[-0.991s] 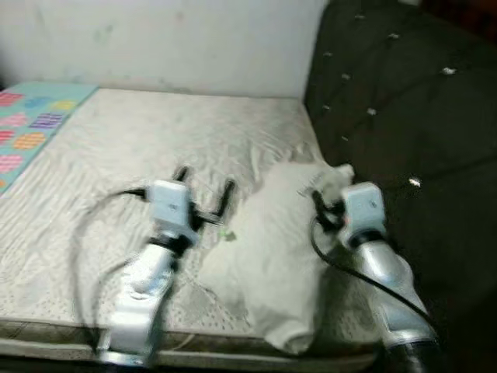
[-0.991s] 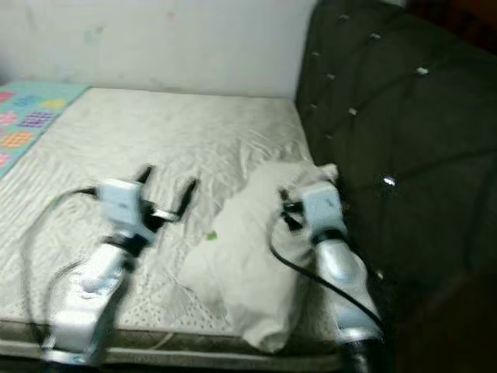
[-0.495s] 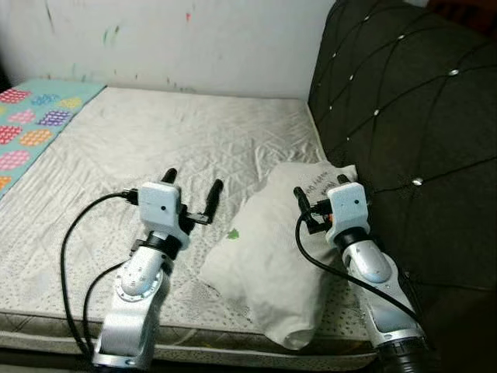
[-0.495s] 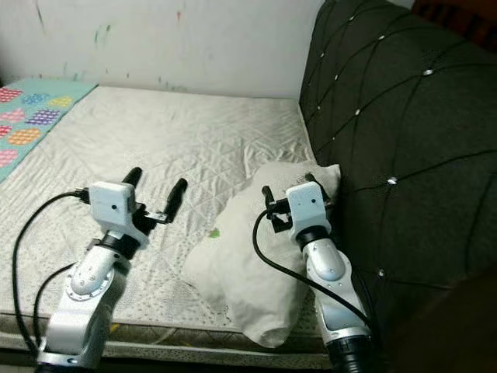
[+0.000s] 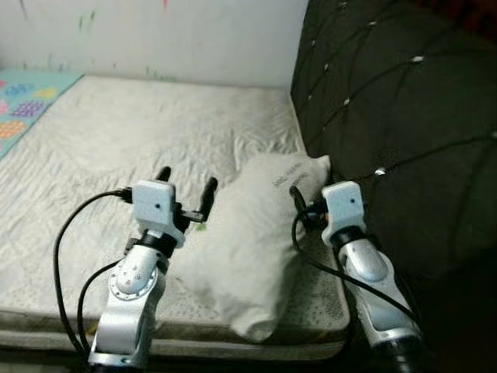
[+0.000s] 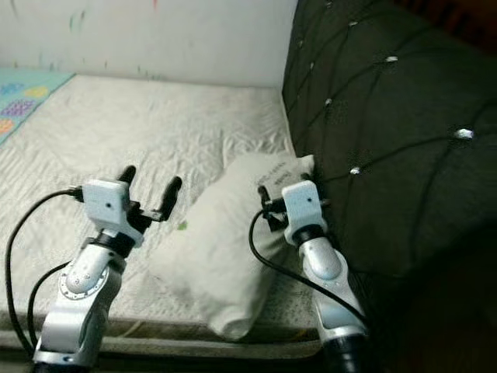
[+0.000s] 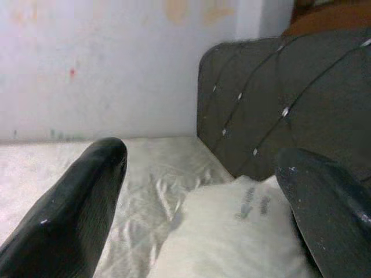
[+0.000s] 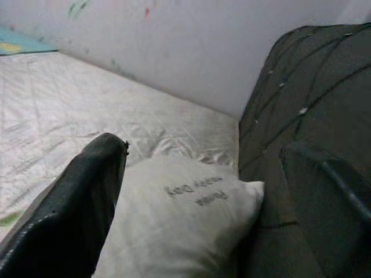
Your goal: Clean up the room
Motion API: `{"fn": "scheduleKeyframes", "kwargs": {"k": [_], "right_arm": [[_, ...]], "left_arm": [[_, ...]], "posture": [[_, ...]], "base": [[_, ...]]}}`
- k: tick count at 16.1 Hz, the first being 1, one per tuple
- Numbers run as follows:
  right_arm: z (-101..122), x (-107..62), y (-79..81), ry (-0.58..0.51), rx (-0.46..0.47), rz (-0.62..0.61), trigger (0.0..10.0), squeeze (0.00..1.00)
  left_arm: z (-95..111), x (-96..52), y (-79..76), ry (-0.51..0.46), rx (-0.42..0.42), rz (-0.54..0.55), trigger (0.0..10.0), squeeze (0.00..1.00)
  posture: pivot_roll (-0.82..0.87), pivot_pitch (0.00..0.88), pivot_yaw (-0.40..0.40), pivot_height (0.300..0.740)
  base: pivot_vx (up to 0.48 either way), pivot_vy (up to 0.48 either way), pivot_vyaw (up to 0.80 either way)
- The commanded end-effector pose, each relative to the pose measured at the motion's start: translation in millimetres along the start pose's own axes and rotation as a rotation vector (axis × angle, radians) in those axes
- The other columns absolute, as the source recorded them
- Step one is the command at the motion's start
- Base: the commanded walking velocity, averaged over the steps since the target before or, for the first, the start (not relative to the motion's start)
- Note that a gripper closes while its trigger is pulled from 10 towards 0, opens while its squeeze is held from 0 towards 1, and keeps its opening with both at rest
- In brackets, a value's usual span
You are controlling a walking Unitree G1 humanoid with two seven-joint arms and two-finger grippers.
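Quilted white mattress (image 5: 116, 132), dark tufted headboard (image 5: 388, 101). Soft white printed pillow (image 5: 248, 233) between left gripper (image 5: 185, 185) and right gripper (image 8: 203, 191), both spread, empty.

Both silver arms reach forward and up from the lower edge of the head views, elbows bent, a black cable looping off each wrist. The left gripper (image 5: 186, 183) has its two black fingers spread wide, tips pointing up and away; in its wrist view the fingers (image 7: 69, 214) stand far apart. The right gripper (image 8: 203, 202) is raised at about the same height, its fingers (image 8: 64, 214) likewise parted wide, holding nothing. The two arms are well apart, roughly parallel
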State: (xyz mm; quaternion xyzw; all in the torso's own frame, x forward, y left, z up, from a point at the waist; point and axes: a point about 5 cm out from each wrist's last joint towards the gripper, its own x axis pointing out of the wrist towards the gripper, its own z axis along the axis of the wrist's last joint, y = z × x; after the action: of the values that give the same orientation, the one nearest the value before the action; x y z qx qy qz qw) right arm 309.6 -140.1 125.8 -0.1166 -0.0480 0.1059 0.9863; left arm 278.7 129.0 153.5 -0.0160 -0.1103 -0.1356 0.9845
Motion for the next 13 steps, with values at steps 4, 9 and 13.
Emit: {"fn": "scheduleKeyframes", "kwargs": {"k": [4,9,13], "right_arm": [[-1,-1.7,-0.7,0.002,-0.024,0.018,10.0,0.0],[0,-0.8,-6.1,0.013,0.012,0.003,10.0,0.0],[-3,-3.9,-10.2,0.046,0.09,-0.047,10.0,0.0]], "left_arm": [[0,-0.4,-4.7,0.005,-0.006,-0.01,10.0,0.0],[0,-5.9,-5.9,0.009,-0.014,0.002,10.0,0.0],[-4,-16.1,-1.1,0.037,-0.007,0.048,10.0,0.0]], "posture": [[0.0,0.0,-0.039,0.74],[0.01,0.0,-0.046,0.74],[0.02,0.003,-0.075,0.74]], "base": [[0.0,0.0,0.2],[0.0,0.0,0.46],[0.0,0.0,0.0]]}}
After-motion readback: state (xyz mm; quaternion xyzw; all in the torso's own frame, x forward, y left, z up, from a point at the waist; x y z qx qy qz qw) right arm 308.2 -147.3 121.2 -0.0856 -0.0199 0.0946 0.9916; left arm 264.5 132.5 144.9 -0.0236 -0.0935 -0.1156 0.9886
